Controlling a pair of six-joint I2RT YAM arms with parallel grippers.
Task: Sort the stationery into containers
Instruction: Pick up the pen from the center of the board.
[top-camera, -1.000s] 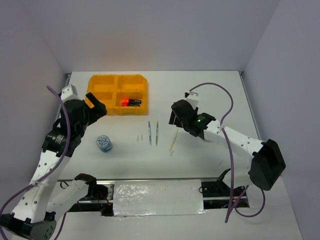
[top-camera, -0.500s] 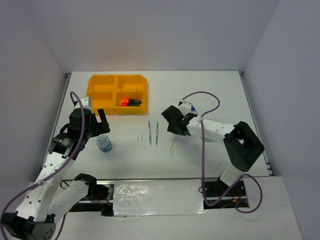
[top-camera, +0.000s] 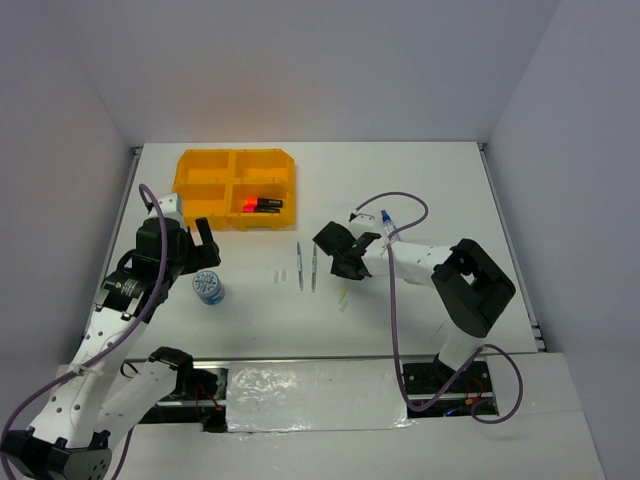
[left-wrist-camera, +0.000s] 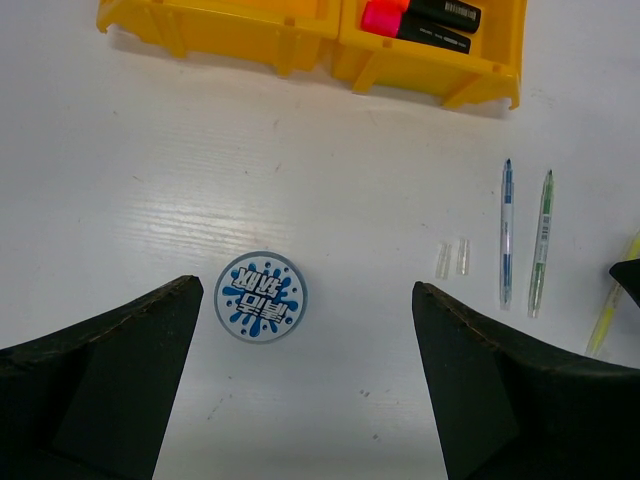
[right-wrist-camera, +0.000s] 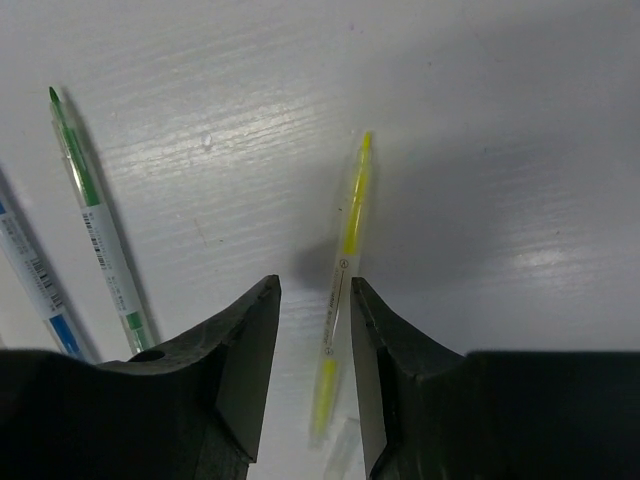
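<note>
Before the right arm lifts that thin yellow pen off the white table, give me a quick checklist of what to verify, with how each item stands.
1. Thin yellow pen inside the right gripper: ok, it lies in the gap.
2. Jaws closed on it: not ok, a gap shows beside the pen.
3. Thin green pen clear of the fingers: ok, apart to one side.
4. Left gripper out of the way: ok, open over the round blue-and-white roll.
5. Room in the orange-yellow plastic tray: ok, only one compartment holds black markers.
</note>
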